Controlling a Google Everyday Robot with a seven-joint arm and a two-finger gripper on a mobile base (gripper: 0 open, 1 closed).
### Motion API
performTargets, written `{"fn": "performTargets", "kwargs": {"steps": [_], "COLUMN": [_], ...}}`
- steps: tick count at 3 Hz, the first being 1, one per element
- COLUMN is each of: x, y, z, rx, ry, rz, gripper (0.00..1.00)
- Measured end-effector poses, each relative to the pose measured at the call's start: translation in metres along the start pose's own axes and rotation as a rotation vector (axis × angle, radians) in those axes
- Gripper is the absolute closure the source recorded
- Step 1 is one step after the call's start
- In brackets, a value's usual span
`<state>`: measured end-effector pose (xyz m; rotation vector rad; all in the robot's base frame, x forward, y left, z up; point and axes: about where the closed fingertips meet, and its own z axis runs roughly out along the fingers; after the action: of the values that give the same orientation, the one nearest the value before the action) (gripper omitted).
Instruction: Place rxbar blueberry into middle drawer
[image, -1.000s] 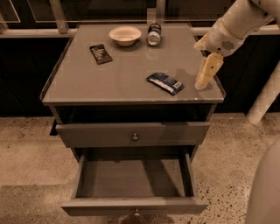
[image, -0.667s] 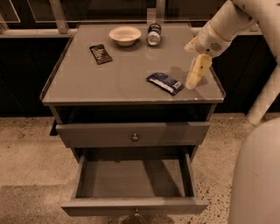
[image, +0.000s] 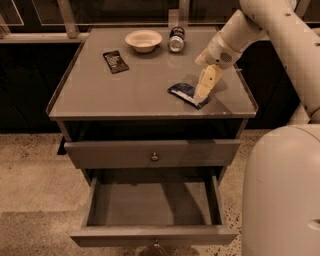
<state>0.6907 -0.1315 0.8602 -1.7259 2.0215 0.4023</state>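
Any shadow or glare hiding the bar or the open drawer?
Camera view: dim warm light, no glare. The rxbar blueberry stands out on the tabletop, with the gripper at its right end. The open middle drawer is shaded inside, floor visible.

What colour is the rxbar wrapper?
Rxbar blueberry: dark blue, white patches, camera view; gripper at one end of it.

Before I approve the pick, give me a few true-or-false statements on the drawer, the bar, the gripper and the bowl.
1. The middle drawer is pulled open. True.
2. The rxbar blueberry lies in that drawer. False: it lies on the cabinet top, near the front right.
3. The gripper is at the bar's right end. True.
4. The bowl stands at the front edge. False: it stands at the back, beside the can.
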Motion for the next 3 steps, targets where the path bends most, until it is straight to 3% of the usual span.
{"fn": "performTargets", "kwargs": {"steps": [2,3], "x": [0.017,0.023], "y": [0.001,0.003], "z": [0.028,0.030], "rx": [-0.041,-0.008], "ry": [0.005,0.018], "rz": [0.104,0.144], "gripper": [0.00,0.00]}}
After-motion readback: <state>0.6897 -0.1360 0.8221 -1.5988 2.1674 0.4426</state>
